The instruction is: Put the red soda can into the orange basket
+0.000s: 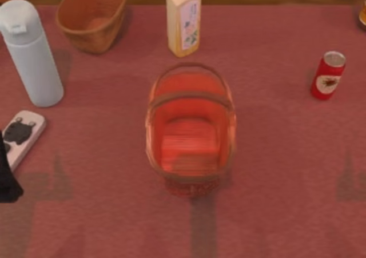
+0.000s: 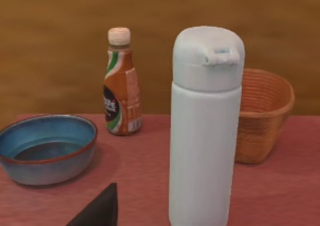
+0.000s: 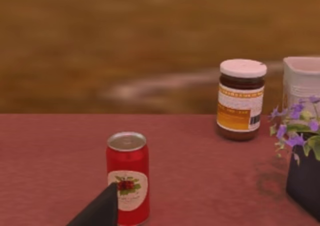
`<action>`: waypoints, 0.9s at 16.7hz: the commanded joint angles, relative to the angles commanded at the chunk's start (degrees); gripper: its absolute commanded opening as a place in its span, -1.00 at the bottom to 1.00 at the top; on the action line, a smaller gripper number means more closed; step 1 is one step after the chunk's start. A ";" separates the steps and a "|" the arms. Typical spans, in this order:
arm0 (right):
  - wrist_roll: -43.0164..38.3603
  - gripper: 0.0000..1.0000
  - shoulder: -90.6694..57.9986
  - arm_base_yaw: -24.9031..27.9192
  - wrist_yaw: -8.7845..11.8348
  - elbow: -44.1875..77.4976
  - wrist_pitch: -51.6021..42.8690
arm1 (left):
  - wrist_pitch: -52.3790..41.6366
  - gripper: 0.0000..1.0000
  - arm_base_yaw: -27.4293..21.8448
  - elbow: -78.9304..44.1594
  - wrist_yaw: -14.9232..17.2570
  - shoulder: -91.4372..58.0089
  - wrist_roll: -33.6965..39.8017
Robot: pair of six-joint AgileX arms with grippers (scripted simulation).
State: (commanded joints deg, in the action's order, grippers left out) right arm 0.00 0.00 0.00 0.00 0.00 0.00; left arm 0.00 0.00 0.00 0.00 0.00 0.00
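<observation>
Right hand (image 3: pixel 98 210): only a dark tip shows at the edge of the right wrist view. Released or clenched, cannot tell. It holds nothing that shows.

Can (image 1: pixel 327 75): upright on the desk (image 1: pixel 274 155), right side, straight ahead of the right hand and close to it. The dark tip overlaps the can's lower side in the wrist view; contact cannot be told. Silver top up, label facing the hand.

Basket (image 1: pixel 190 129): mid-desk, upright, handle arched across it, nothing inside. Well apart from the can, off to the right hand's left.

Beyond the can from the right hand: jar (image 3: pixel 241 99) with white lid, then a white container (image 3: pixel 302 80) and purple flowers (image 3: pixel 297 126) in a dark pot.

Left hand (image 2: pixel 97 211): parked at the desk's left edge, dark tip only, state cannot be told. Directly ahead of it a white flask (image 2: pixel 205 131), upright. Past that, a brown basket (image 2: pixel 262 116), a sauce bottle (image 2: pixel 121 83) and a blue bowl (image 2: pixel 47 148).

Cream bottle (image 1: pixel 183 20) stands at the far edge, beyond the basket.
</observation>
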 joint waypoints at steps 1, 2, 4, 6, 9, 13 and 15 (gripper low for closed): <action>0.00 1.00 0.00 0.00 0.00 0.00 0.00 | 0.00 1.00 0.00 0.00 0.00 0.00 0.00; 0.00 1.00 0.00 0.00 0.00 0.00 0.00 | 0.00 1.00 0.00 0.00 0.00 0.00 0.00; 0.28 1.00 -1.60 0.14 0.08 1.56 -1.03 | 0.00 1.00 0.00 0.00 0.00 0.00 0.00; 0.99 1.00 -5.55 0.39 0.16 5.28 -3.64 | 0.00 1.00 0.00 0.00 0.00 0.00 0.00; 2.87 1.00 -15.88 0.75 0.09 14.54 -10.51 | 0.00 1.00 0.00 0.00 0.00 0.00 0.00; 6.81 1.00 -35.36 1.26 -0.26 32.30 -23.82 | 0.00 1.00 0.00 0.00 0.00 0.00 0.00; 9.31 1.00 -46.67 1.63 -0.43 42.82 -31.57 | 0.00 1.00 0.00 0.00 0.00 0.00 0.00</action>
State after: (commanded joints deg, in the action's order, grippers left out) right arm 9.31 -46.67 1.63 -0.43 42.82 -31.57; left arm 0.00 0.00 0.00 0.00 0.00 0.00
